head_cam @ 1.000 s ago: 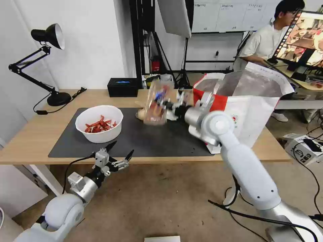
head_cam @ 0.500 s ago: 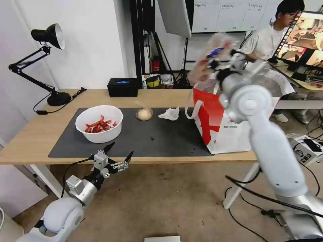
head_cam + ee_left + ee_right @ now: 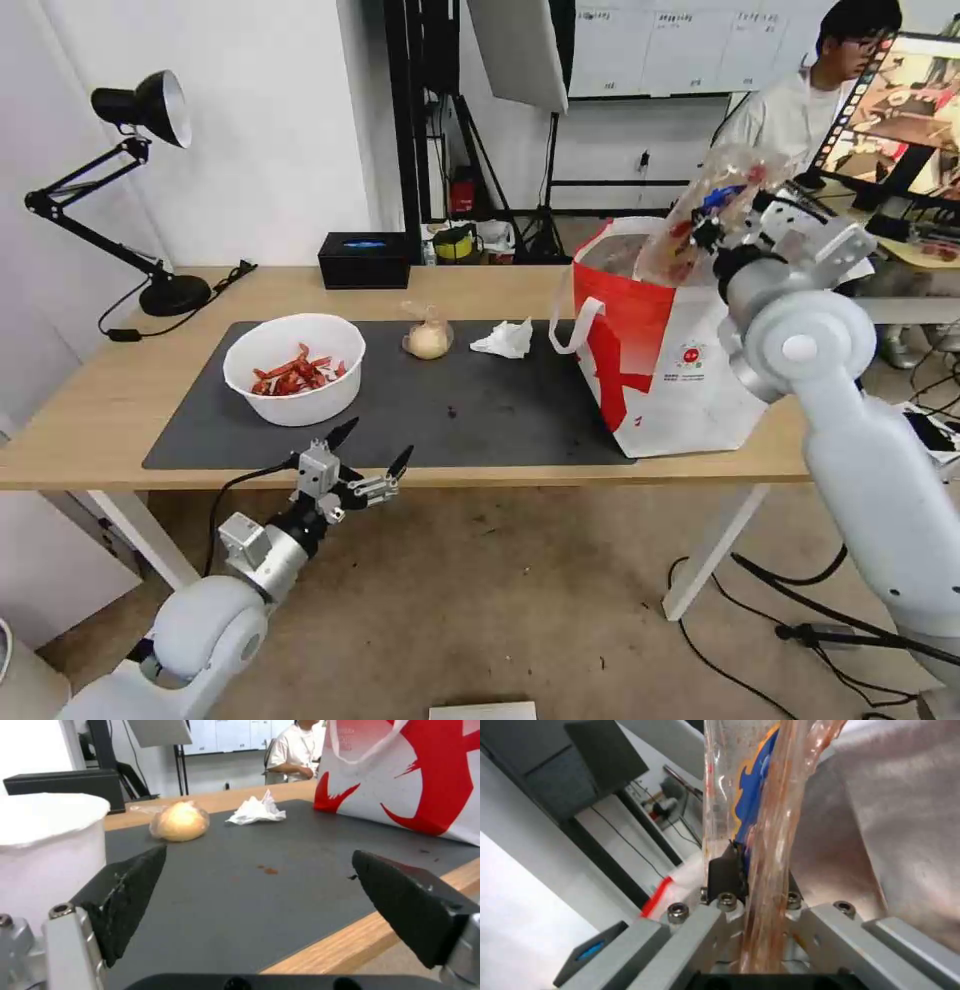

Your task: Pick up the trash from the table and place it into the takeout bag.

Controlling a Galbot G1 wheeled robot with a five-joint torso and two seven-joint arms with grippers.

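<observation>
Left tool (image 3: 369, 451): low, in front of worktop's near edge, black fingers (image 3: 127, 896) spread wide, nothing between them.

Worktop (image 3: 90, 400): light wood, dark grey mat (image 3: 480, 410) laid along it.

White bowl (image 3: 294, 367): on mat's left part, red chili scraps inside, upright.

Clear baggie (image 3: 428, 336): on mat past the bowl, 1 beige lump inside.

Crumpled napkin (image 3: 505, 339): on mat just right of the baggie, apart from it.

Takeout bag (image 3: 680, 340): standing at worktop's right end, red-and-white, mouth open, foil lining showing, white strap hanging on its left face.

Right tool (image 3: 712, 232): raised above the bag's open mouth, pinched tight on clear plastic packaging (image 3: 700, 210); packaging tilted, upper end high, lower end at the bag's rim.

Black box (image 3: 365, 259): at worktop's far edge.
</observation>
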